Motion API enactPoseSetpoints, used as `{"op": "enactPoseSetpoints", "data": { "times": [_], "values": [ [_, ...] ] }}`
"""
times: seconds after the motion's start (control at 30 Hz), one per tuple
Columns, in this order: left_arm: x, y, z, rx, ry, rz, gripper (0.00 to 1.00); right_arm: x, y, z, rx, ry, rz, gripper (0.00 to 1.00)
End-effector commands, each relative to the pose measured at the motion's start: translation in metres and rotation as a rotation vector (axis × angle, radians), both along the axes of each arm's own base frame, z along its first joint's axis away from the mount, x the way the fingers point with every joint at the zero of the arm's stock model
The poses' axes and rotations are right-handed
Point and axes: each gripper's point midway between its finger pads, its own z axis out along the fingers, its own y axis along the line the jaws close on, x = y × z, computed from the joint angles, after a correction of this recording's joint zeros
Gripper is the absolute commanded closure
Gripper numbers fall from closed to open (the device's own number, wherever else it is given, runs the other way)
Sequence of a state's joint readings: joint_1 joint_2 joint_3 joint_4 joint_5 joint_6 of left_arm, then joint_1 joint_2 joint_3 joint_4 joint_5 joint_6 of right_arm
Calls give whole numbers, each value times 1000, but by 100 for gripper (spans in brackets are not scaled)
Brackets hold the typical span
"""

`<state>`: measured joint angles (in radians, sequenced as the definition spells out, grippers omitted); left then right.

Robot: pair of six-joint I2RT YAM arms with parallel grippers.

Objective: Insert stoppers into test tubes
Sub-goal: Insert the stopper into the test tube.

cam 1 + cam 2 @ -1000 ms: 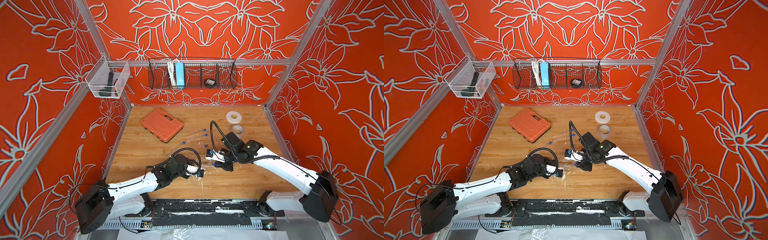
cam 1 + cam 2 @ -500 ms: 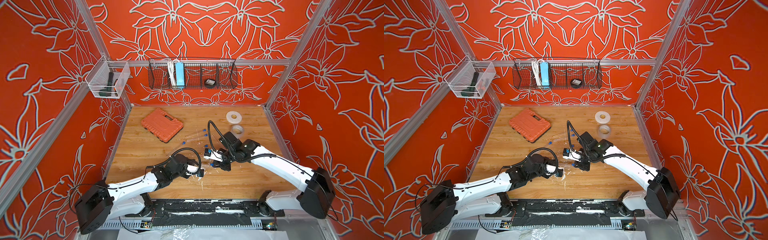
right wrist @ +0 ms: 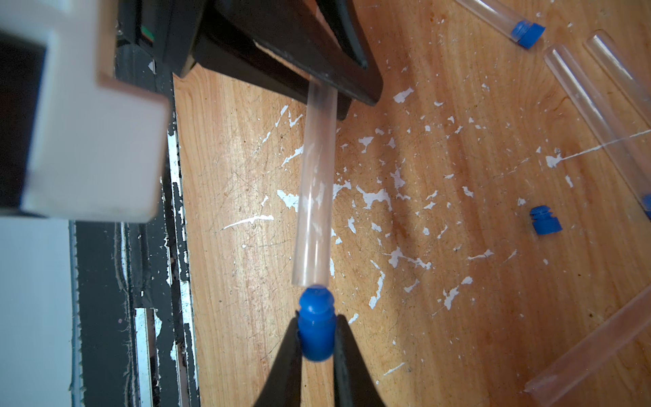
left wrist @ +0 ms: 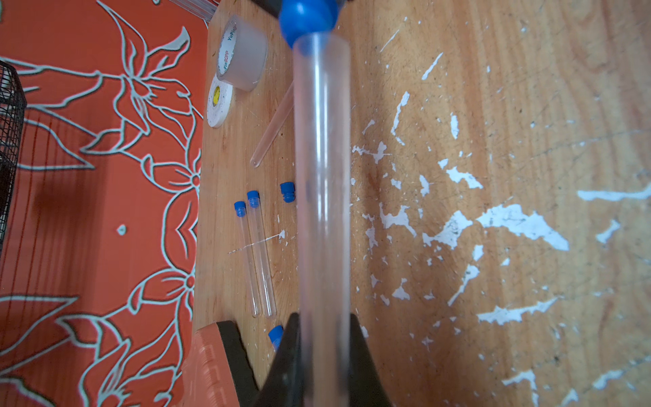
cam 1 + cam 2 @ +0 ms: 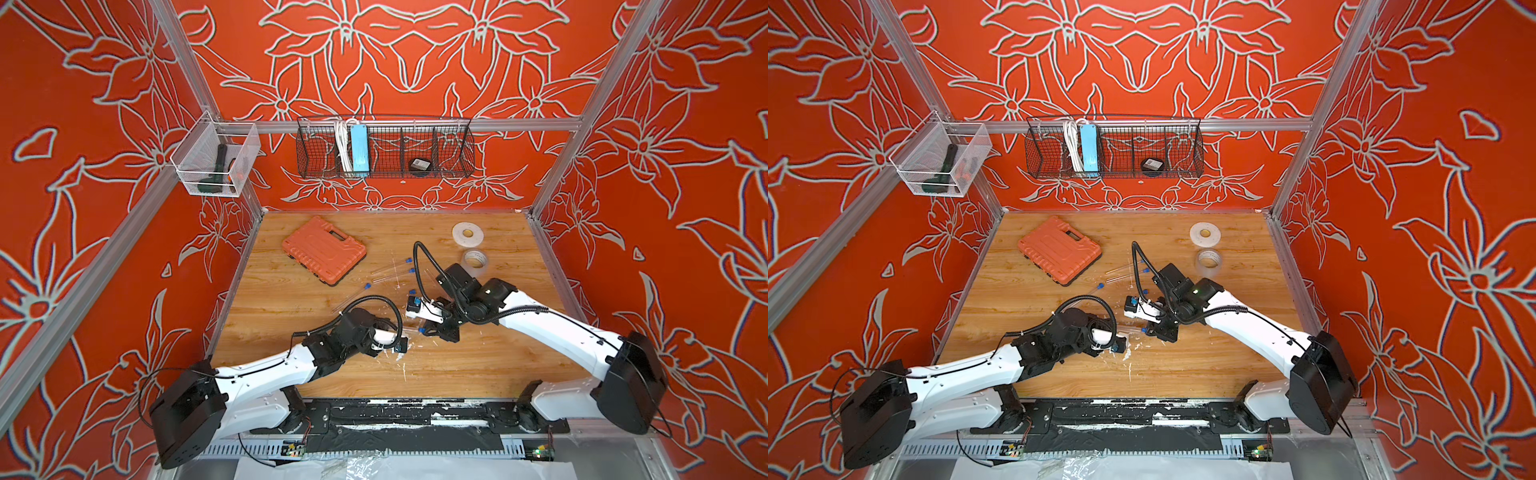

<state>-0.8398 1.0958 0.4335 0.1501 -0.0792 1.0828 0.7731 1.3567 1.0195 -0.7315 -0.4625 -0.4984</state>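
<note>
My left gripper [image 4: 323, 320] is shut on a clear test tube [image 4: 322, 176] that runs straight out from its jaws, just above the wood. My right gripper [image 3: 317, 322] is shut on a blue stopper [image 3: 316, 327]. The stopper's ribbed tip meets the open mouth of that test tube [image 3: 315, 197]. In both top views the two grippers face each other at the table's middle front, left gripper [image 5: 401, 343] and right gripper [image 5: 422, 330]. Two stoppered tubes [image 4: 259, 253] lie side by side behind them. Beside those are a loose stopper [image 4: 287, 192] and an open tube [image 4: 273, 127].
An orange tool case [image 5: 324, 249] lies at the back left of the table. Two tape rolls [image 5: 467, 233] sit at the back right. A wire basket [image 5: 384, 147] and a clear bin [image 5: 214, 166] hang on the walls. White flecks mark the wood.
My right gripper has moved left and slightly nearer the front, carrying the stopper up to the mouth of the tube. The left arm has stayed put.
</note>
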Motion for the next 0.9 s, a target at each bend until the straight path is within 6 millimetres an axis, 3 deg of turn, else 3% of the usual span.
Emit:
{"op": "enactPoseSetpoints", "data": {
  "times": [0.0,0.5,0.83,0.87],
  "values": [
    [2,-8,14,-46,-12,-8,100,0,10,8,36,8,12,87],
    [-9,-19,19,-3,-53,-67,100,8,19,16,14,32,2,88],
    [-34,-27,28,17,-204,-207,100,23,47,51,89,53,12,89],
    [-39,-28,38,-10,-240,-235,100,23,51,56,111,49,20,89]
  ]
}}
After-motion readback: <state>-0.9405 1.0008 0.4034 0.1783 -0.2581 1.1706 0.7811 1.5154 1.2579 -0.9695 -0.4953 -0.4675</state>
